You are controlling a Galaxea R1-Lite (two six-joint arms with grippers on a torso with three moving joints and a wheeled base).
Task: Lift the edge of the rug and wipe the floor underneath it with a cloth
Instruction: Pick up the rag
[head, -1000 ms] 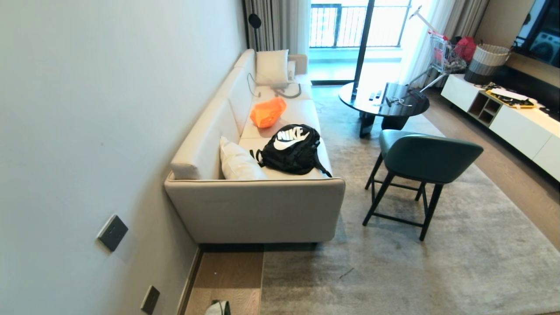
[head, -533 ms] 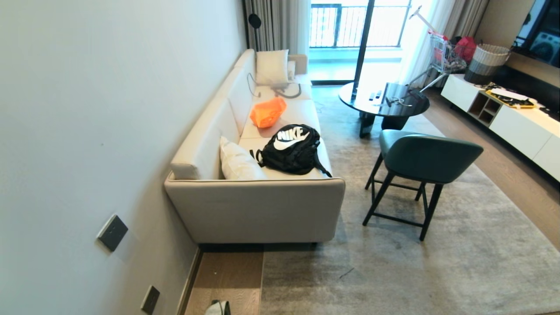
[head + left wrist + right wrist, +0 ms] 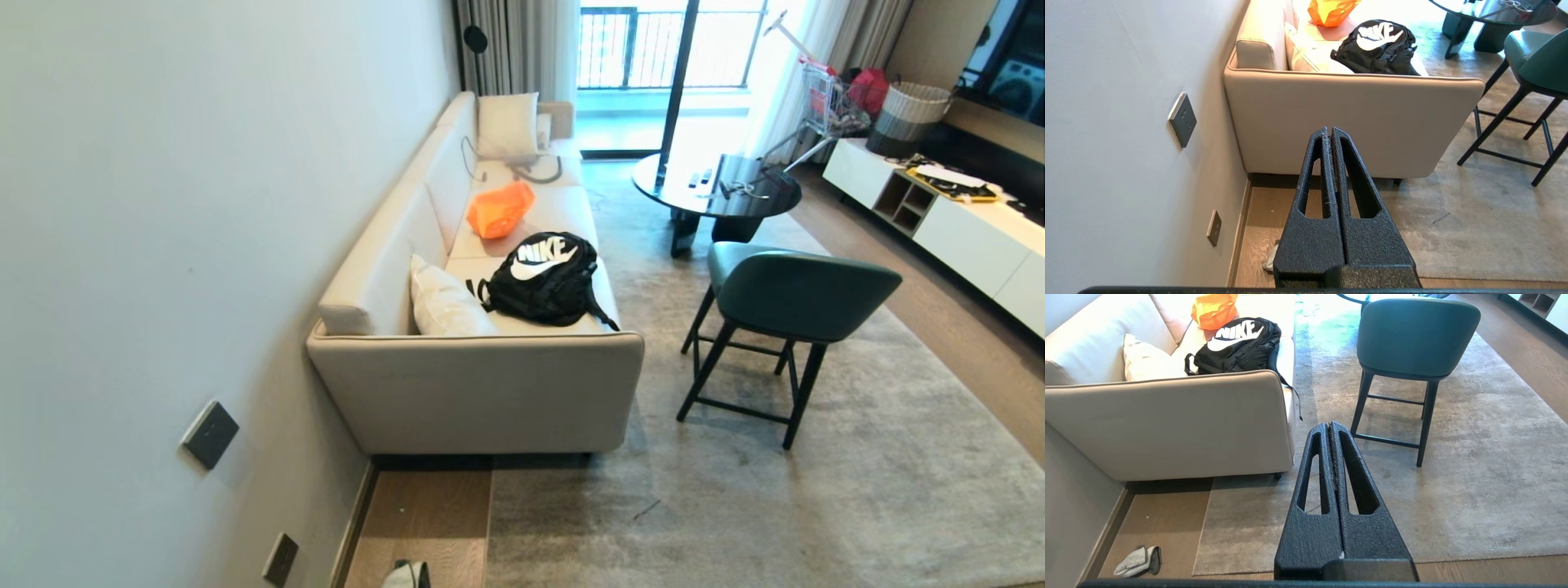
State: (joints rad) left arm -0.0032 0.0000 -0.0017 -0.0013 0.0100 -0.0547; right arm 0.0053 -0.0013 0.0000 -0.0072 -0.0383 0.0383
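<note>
Both my left gripper [image 3: 1330,131] and right gripper [image 3: 1329,425] are pressed together holding nothing, hanging above the rug edge [image 3: 1202,535], which lies flat on the floor [image 3: 1163,514], with the cloth [image 3: 1138,561] crumpled on the bare planks by the wall, near the sofa [image 3: 1167,424].

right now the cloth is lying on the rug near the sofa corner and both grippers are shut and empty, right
Not quite. The cloth lies on the bare wood floor between the wall and the rug edge, not on the rug; the right wrist view shows it clearly. The rest holds: it is near the sofa corner, and the left gripper and right gripper are both shut and empty.
</note>
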